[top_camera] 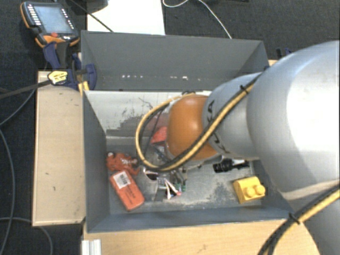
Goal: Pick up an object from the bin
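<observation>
My gripper (168, 185) reaches down below the arm's orange cover to the bin floor, left of the middle and near the front wall. Just to its left lies a flat orange box with a white barcode label (126, 189), slanted on the floor. Above that box sits a smaller orange lump (121, 162). A red thing (158, 137) peeks out beside the cover, behind the gripper. To the gripper's right lie a small black part (229, 166) and a yellow toy brick (248, 189).
The large grey arm covers the bin's right and back part. A yellow cable loops around the orange cover. The bin's front wall runs close under the gripper, and the left wall stands a little beyond the orange box.
</observation>
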Tool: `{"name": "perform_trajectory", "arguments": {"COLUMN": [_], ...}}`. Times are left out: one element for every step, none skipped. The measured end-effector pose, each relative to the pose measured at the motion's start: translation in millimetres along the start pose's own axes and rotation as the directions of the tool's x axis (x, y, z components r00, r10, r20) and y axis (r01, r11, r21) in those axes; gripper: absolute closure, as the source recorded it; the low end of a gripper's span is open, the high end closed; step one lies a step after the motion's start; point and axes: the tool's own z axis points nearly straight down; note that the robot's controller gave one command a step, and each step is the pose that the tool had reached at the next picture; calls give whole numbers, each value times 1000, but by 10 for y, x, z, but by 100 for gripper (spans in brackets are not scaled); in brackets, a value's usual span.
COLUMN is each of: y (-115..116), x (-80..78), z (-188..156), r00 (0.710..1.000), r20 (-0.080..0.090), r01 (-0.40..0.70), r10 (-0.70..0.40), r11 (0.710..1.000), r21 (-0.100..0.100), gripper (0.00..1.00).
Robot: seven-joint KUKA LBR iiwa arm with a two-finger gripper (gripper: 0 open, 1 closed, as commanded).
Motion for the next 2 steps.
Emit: {"name": "perform_trajectory", "arguments": {"y": [-338, -337], "x": [219, 219], "z": [-2, -2], "r00": [997, 997], "r20": [-19, -19], "r01": [-78, -79], "r10": [78, 79], "r11": [997, 997], "r21": [5, 5], "gripper": [100, 100]}}
